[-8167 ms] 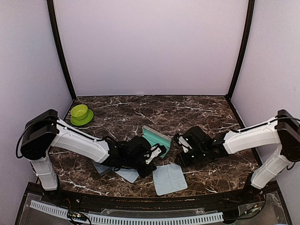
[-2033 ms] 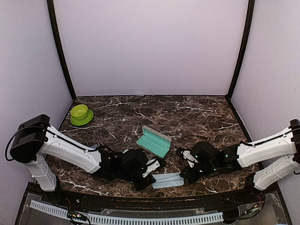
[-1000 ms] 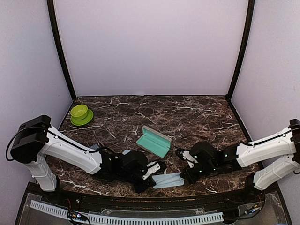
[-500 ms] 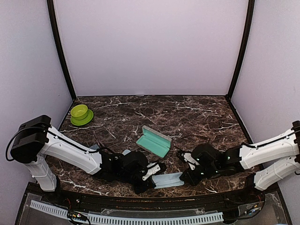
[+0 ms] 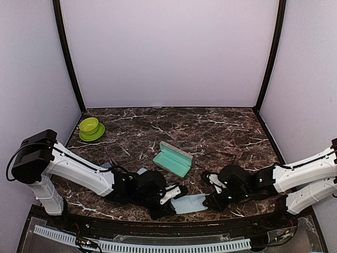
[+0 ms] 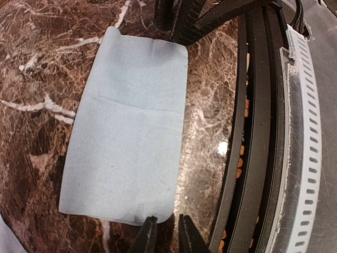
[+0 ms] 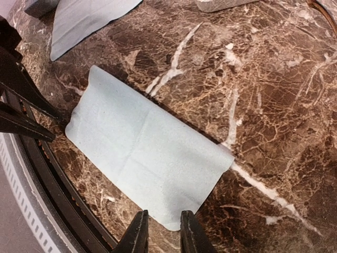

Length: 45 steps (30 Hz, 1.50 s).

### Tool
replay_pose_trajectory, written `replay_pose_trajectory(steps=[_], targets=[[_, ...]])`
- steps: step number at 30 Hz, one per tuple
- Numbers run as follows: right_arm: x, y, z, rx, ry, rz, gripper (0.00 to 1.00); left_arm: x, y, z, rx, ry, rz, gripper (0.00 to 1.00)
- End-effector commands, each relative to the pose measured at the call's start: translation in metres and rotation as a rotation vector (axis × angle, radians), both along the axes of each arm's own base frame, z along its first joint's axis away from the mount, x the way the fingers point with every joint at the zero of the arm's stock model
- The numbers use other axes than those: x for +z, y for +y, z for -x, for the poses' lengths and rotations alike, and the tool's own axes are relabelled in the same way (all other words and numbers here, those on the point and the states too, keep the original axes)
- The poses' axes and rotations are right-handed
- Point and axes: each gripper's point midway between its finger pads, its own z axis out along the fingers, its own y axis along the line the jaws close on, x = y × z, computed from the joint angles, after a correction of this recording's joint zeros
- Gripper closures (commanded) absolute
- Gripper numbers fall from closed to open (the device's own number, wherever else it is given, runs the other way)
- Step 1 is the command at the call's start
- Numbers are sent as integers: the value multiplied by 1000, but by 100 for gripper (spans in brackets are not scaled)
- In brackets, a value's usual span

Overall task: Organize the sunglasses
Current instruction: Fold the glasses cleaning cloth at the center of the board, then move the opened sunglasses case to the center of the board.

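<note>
Lilac walls close in a dark marble desk [image 5: 221, 132]; near its front edge lies a pale blue cloth [image 5: 190, 203], folded over into a long strip. It sits between my two arms, I judge, because each one works one end of it. The left pincer [image 6: 164, 232] is low at one short end, its fingers parted a little with nothing clamped between them and the cloth's corner just at the tips; the right pincer [image 7: 161, 229] is the same at the opposite end, released, fingers narrowly apart. To my eye the fold is laid and neither has a hold on it. The teal-lined case [image 5: 172, 159] lies open just behind the cloth, presumably kept near to receive what gets packed. The sunglasses I cannot find in any view; an arm may be hiding them. A second cloth [image 7: 84, 18] lies by the left arm.
</note>
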Motion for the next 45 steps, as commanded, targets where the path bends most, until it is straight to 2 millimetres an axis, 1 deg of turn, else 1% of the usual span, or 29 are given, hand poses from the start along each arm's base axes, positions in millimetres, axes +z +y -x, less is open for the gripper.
replay_pose_trajectory(steps=[1, 4, 6, 8, 9, 12, 15, 19, 22, 25, 27, 29, 32, 35, 37, 38, 39, 42, 44, 45], targets=[[13, 0, -1, -25, -20, -44, 76, 24, -2, 6, -38, -10, 63, 79], [22, 2, -8, -52, -47, -62, 70, 29, -2, -1, -7, -32, 72, 75], [22, 1, -15, -86, -66, -40, 67, 31, -2, -8, 26, -25, 79, 71], [21, 0, -21, -108, -84, -7, 65, 32, -2, -17, 71, 1, 85, 66], [21, 1, -25, -116, -94, 8, 65, 32, -1, -23, 100, 18, 88, 62], [17, 0, -33, -136, -116, 52, 64, 34, 0, -34, 145, 62, 102, 53], [17, -1, -44, -156, -129, 65, 63, 34, 0, -42, 159, 87, 106, 50], [20, -4, -59, -176, -130, 68, 60, 26, 1, -51, 177, 115, 74, 49], [28, -2, -71, -191, -140, 51, 58, 25, 3, -61, 210, 108, 71, 48], [40, 8, -87, -204, -159, 8, 56, 27, 9, -78, 264, 103, 76, 48], [47, 16, -101, -220, -179, -7, 55, 28, 15, -92, 309, 96, 76, 48], [53, 25, -116, -247, -203, -5, 53, 34, 20, -104, 341, 86, 89, 48], [59, 36, -136, -267, -231, 7, 45, 41, 25, -114, 370, 67, 102, 47], [59, 37, -154, -284, -258, 55, 37, 45, 32, -121, 402, 49, 104, 47], [58, 37, -166, -286, -270, 94, 29, 46, 37, -124, 419, 43, 112, 47], [62, 37, -171, -282, -280, 100, 27, 46, 40, -124, 425, 41, 115, 47], [53, 37, -174, -270, -274, 129, 25, 47, 42, -125, 430, 38, 119, 47], [48, 44, -182, -203, -265, 156, 23, 51, 46, -127, 443, 26, 129, 47], [43, 46, -188, -163, -264, 181, 23, 53, 48, -129, 448, 21, 133, 47], [42, 49, -190, -142, -260, 185, 25, 54, 48, -129, 448, 19, 134, 47]])
